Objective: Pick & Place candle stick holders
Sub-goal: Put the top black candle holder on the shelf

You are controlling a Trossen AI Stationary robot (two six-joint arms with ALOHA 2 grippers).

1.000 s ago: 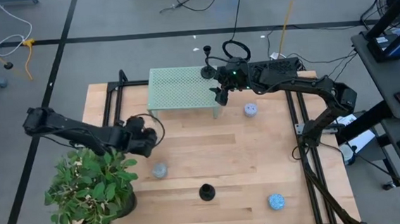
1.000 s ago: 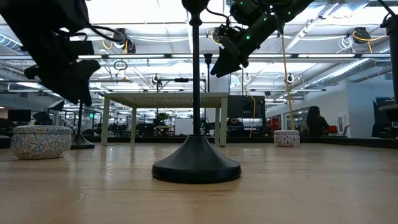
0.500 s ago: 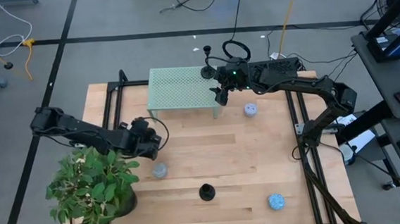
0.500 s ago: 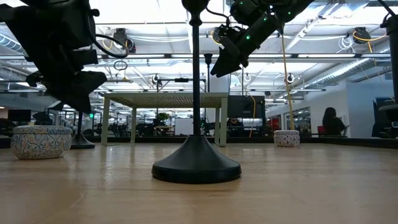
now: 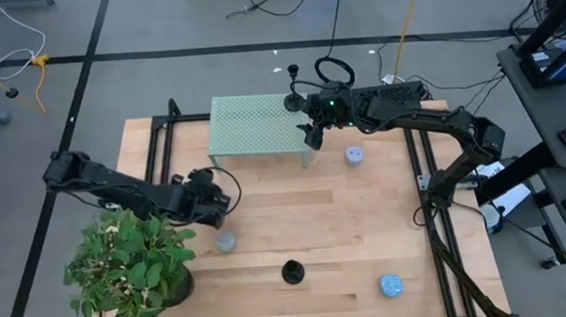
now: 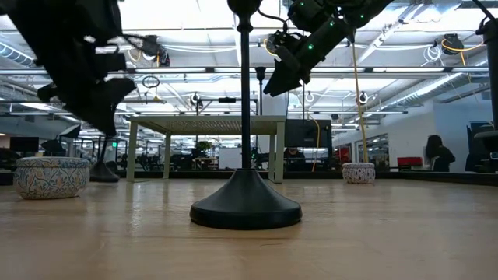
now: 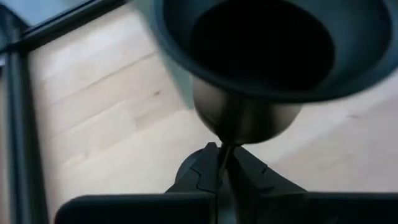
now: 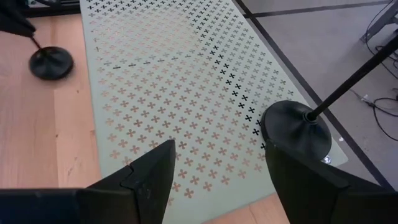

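Three black candle stick holders show. One stands on the table's near middle (image 5: 291, 272), close up in the low view (image 6: 245, 204). Another stands by its disc base on the pale green perforated stand (image 5: 256, 125), at the stand's far right corner (image 5: 292, 100). My left gripper (image 5: 216, 198) is shut on the third, whose cup (image 7: 261, 56) fills the left wrist view and whose base (image 8: 51, 62) shows left of the stand. My right gripper (image 5: 311, 132) hovers open above the stand's right end, beside the holder there (image 8: 295, 127), apart from it. My left gripper pinches the holder's thin stem (image 7: 222, 155) between its two fingers, just below the cup. The fingers lie across the stem. The holder leans, its base (image 6: 103, 173) tipped at the table top; whether the base still rests there I cannot tell.
Three small patterned bowls stand on the table (image 5: 227, 241), (image 5: 354, 156), (image 5: 391, 286). A leafy potted plant (image 5: 131, 269) fills the near left corner, close to my left arm. Black frame rails run along the left and right table sides.
My left gripper has shifted a little toward the table's right and has shut on the holder's stem. That holder's base, flat on the table before, now looks tipped in the low view. My right arm has kept still.
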